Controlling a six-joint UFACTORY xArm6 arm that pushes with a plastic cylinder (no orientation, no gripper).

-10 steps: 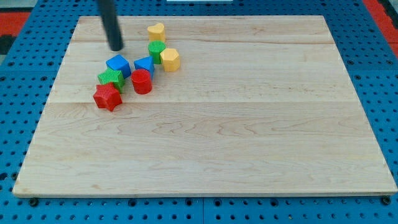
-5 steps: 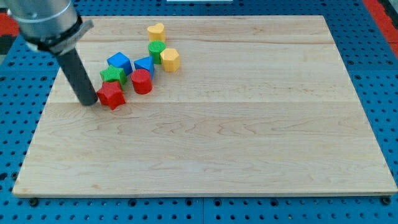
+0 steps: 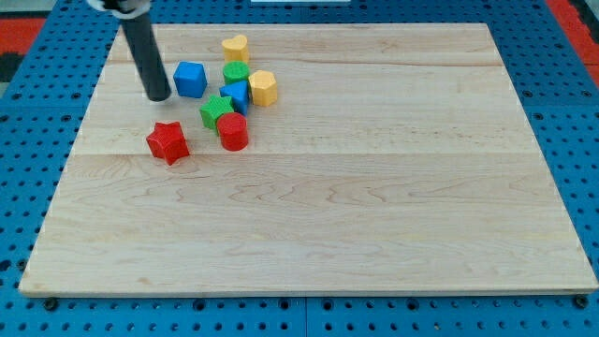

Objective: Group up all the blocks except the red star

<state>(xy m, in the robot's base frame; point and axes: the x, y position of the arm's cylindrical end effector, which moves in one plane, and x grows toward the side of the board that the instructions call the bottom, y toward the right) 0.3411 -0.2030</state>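
Note:
My tip rests on the board at the upper left, just left of a blue cube. A red star lies alone below the tip. To the right sits a tight cluster: a green block, a red cylinder, a blue block, a green block and a yellow hexagon block. A yellow heart-shaped block lies just above the cluster, apart from it.
The wooden board lies on a blue pegboard table. All blocks are in the board's upper left part. The dark rod rises from the tip toward the view's top left.
The tip moved from left of the red star up to beside the blue cube. The blue cube shifted up; the green block and red cylinder shifted right, away from the red star.

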